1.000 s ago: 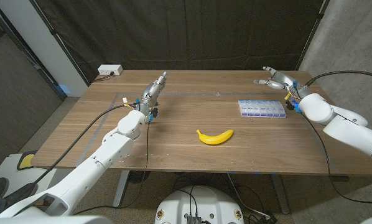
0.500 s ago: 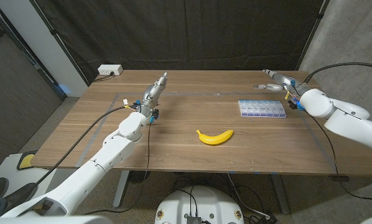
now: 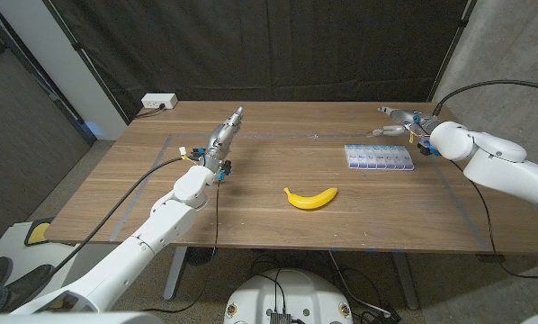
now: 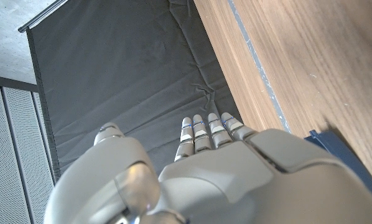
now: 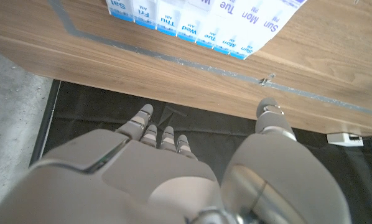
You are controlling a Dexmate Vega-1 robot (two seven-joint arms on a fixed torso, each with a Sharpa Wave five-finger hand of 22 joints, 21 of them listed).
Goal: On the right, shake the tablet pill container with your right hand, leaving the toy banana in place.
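The pill box [image 3: 379,157] lies flat on the right side of the tabletop [image 3: 251,193], a long tray with blue-lidded day compartments; in the right wrist view its white labels read Sun, Mon, Tue, Wed, Thu, Fri, Sat [image 5: 198,25]. The right robot hand [image 3: 397,120] hovers just beyond the box's far right end, fingers stretched out and apart, grasping nothing and clear of the box. The banana [image 3: 310,197] lies well apart from the box, nearer and to the left, around the middle of the tabletop. The left robot hand [image 3: 225,131] is over the far left part of the tabletop, fingers straight and together, pointing away, released with nothing in it. A white power strip [image 3: 158,102] sits at the far left corner.
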